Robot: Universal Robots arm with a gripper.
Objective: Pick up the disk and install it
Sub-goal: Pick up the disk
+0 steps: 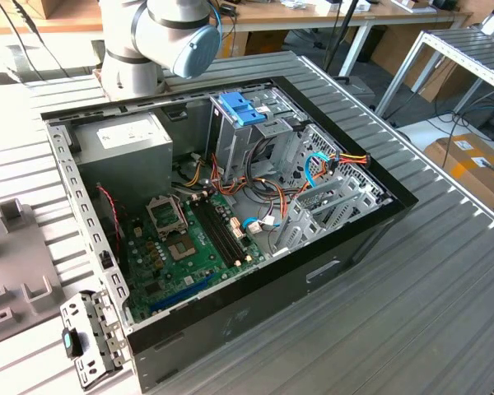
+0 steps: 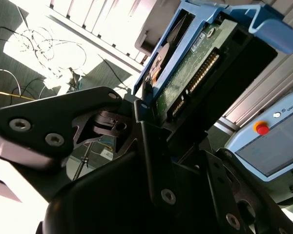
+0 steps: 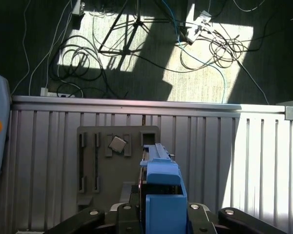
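Note:
In the second wrist view the disk (image 2: 200,63) stands on edge between the black fingers (image 2: 144,122) of my gripper (image 2: 178,124). Its green circuit board, connector row and blue plastic side rail face the camera. In the first wrist view the disk's blue rail (image 3: 162,187) rises from the gripper (image 3: 161,217), above the slatted metal table (image 3: 210,161). The gripper is shut on the disk. In the exterior view the open computer case (image 1: 379,214) lies on the table, with a metal drive cage topped by a light-blue bracket (image 1: 243,107) at its far side.
Inside the case are a grey power-supply box (image 1: 123,144), a green motherboard (image 1: 189,239) and loose cables (image 1: 313,169). The arm's base (image 1: 160,41) stands behind the case. A grey fixture plate (image 3: 102,165) holds a small chip (image 3: 118,143). A teach pendant (image 2: 268,141) lies nearby.

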